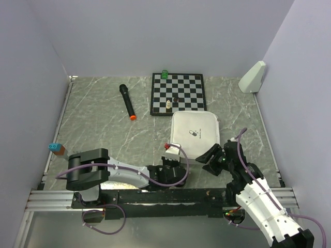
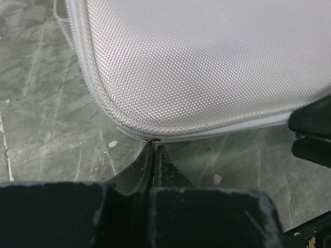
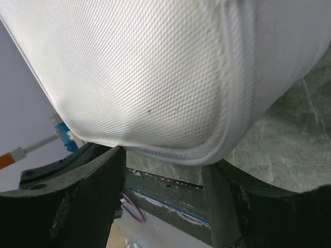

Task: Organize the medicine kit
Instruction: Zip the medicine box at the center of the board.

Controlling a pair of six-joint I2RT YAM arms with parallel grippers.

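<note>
Two grippers meet at the lower edge of one medicine kit [image 1: 201, 124]. The kit lies closed and flat on the desk [image 1: 103, 139], a little right of centre in the top view, with its upper edge just below the chessboard [image 1: 178, 93]. It is a pale grey-white rounded rectangle with one small dark capsule logo [image 1: 194, 133] on the lid. Up close, its skin is a fine woven fabric, with a raised piped seam [image 2: 124, 125] running round the corner.

On the left gripper [image 2: 154, 146], the two fingers [image 2: 139, 173] are pressed together with no gap. Their tips touch the seam at the kit's lower-left corner. A tiny reddish-brown speck sits at the tips, too small to name.

On the right gripper [image 3: 165, 170], the fingers [image 3: 88, 196] are spread wide on either side of the kit's lower-right corner, which bulges above and between them. Whether they touch the fabric cannot be told.

The one chessboard, at upper centre, carries two chess pieces near its lower edge, one pale [image 1: 169, 105] and one dark [image 1: 176, 99]. One small green item [image 1: 165, 73] sits at its upper-left corner. One black microphone [image 1: 127, 102] with an orange end lies left of the board. One white wedge [image 1: 252, 77] stands at upper right by the wall. One blue-topped block [image 1: 56, 148] sits at the left edge. The small white-and-red piece just beside the kit's lower-left corner is part of the left gripper.
</note>
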